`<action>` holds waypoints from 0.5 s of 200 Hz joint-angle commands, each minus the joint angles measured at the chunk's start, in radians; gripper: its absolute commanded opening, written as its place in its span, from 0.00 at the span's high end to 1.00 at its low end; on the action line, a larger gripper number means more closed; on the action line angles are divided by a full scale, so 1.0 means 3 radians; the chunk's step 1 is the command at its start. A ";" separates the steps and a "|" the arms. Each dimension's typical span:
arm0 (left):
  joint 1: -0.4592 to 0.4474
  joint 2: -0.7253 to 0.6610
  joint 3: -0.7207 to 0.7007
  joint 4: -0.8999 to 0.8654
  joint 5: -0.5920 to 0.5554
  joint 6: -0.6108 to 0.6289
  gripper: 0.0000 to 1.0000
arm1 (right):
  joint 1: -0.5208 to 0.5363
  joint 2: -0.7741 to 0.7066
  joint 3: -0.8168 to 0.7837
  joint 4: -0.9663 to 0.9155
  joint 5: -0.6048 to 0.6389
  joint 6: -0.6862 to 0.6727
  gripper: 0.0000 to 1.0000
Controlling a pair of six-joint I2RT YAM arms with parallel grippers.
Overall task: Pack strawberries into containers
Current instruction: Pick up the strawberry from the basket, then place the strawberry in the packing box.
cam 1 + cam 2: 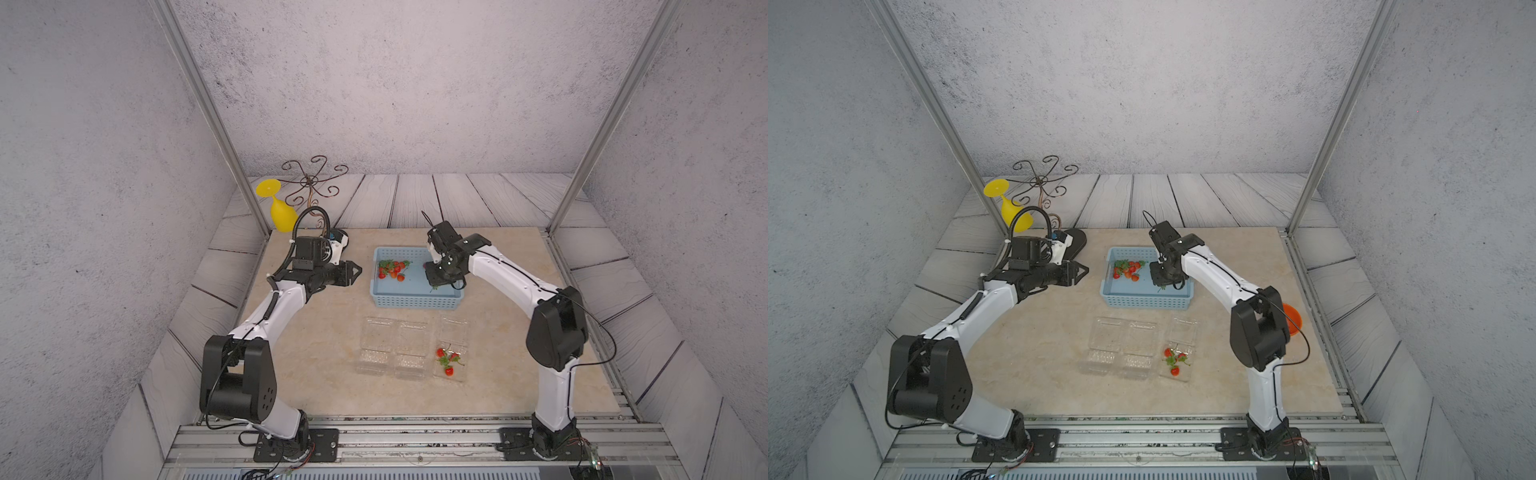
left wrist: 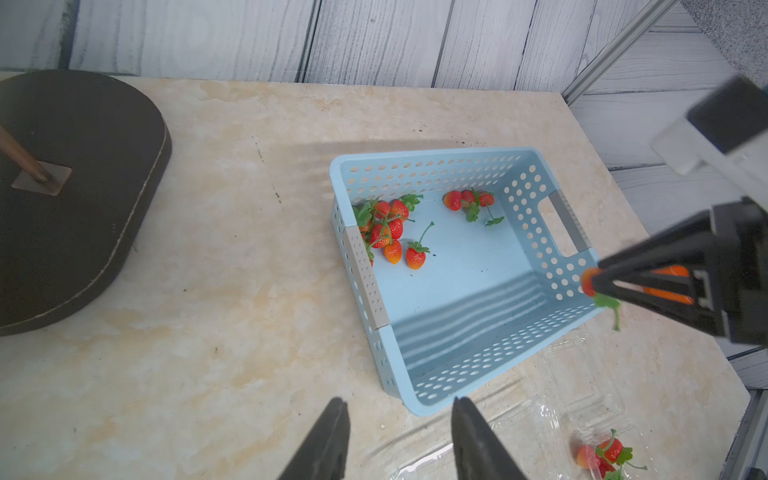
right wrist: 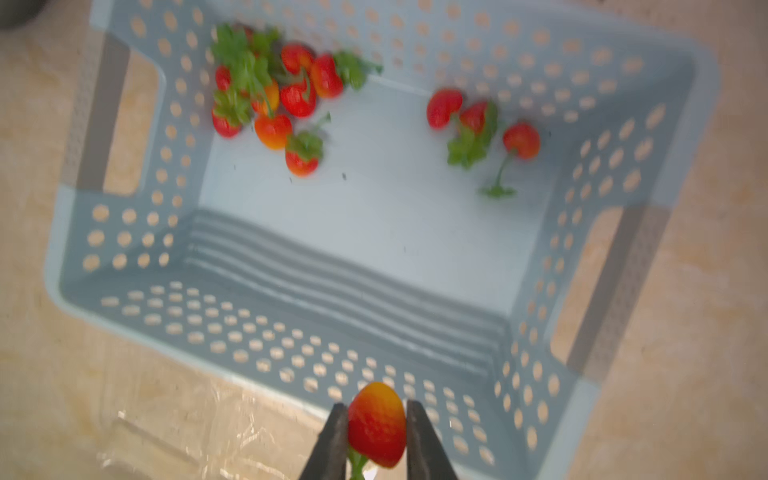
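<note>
Pinches a berry (image 3: pixel 376 428) in right gripper (image 3: pixel 377 405) over near wall of basket (image 3: pixel 266 349) — with left gripper (image 2: pixel 400 400) spread, empty. Could drop short of containers (image 1: pixel 411 332) — smooth skin, slight grip.

My right fingers (image 1: pixel 1160 282) hung over the right end of the blue basket (image 1: pixel 1144 300), a green sprig (image 1: pixel 1162 287) showing under them; strawberries (image 1: pixel 1128 269) lay clustered at its left end. My left fingers (image 1: pixel 1079 272) pointed at the basket from beside it. Three clear containers (image 1: pixel 1105 345) sat in a row on the bench (image 1: pixel 1034 353), berries (image 1: pixel 1173 359) in the rightmost.
</note>
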 commanded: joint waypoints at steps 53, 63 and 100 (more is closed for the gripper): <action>-0.0025 -0.0069 0.0096 -0.0003 0.0014 0.0034 0.55 | 0.0351 -0.1251 -0.2006 0.0102 -0.0351 0.0304 0.74; -0.0025 -0.0065 0.0093 -0.0002 0.0007 0.0029 0.55 | 0.0413 -0.1273 -0.2159 0.0154 -0.0343 0.0355 0.72; -0.0025 -0.0085 0.0087 -0.0003 0.0008 0.0032 0.55 | 0.0497 -0.1200 -0.2288 0.0198 -0.0243 0.0318 0.63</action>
